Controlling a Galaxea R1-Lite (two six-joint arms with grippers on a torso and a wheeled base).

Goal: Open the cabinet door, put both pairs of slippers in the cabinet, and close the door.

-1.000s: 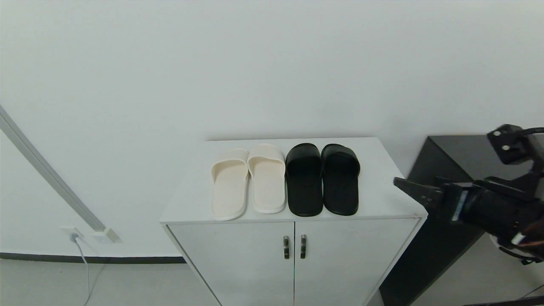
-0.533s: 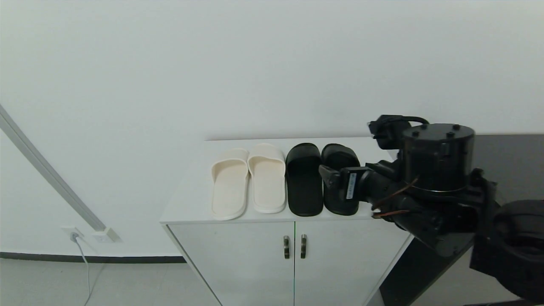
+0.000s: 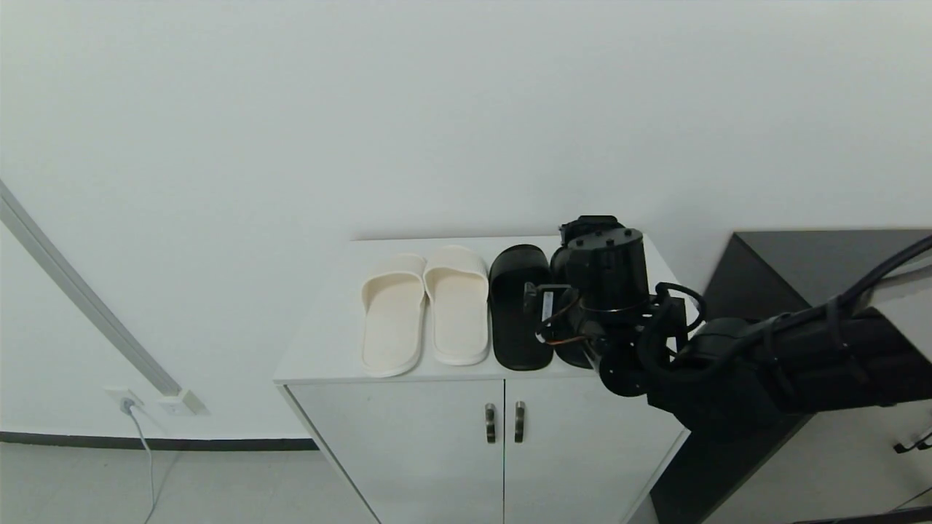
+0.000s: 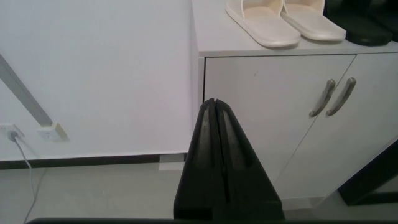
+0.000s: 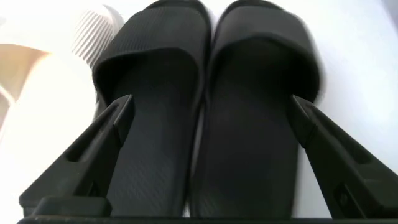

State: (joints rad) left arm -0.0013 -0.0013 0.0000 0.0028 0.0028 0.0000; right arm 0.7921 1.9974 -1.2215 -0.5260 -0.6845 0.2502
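The right gripper hangs over the black slippers on the cabinet top, fingers spread wide astride the pair, gripping nothing. The left gripper, pressed closed and empty, sits low before the closed doors; white slippers lie beside the black.

White two-door cabinet: on top, cream rubber slipper pair left, black rubber slipper pair just beside, right, toes to wall. Right gripper above black pair, jaws spread across both. Metal door handles side by side, centre front.

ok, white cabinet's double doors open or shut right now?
Shut. Both white doors sit flush, their metal handles side by side at the centre seam.
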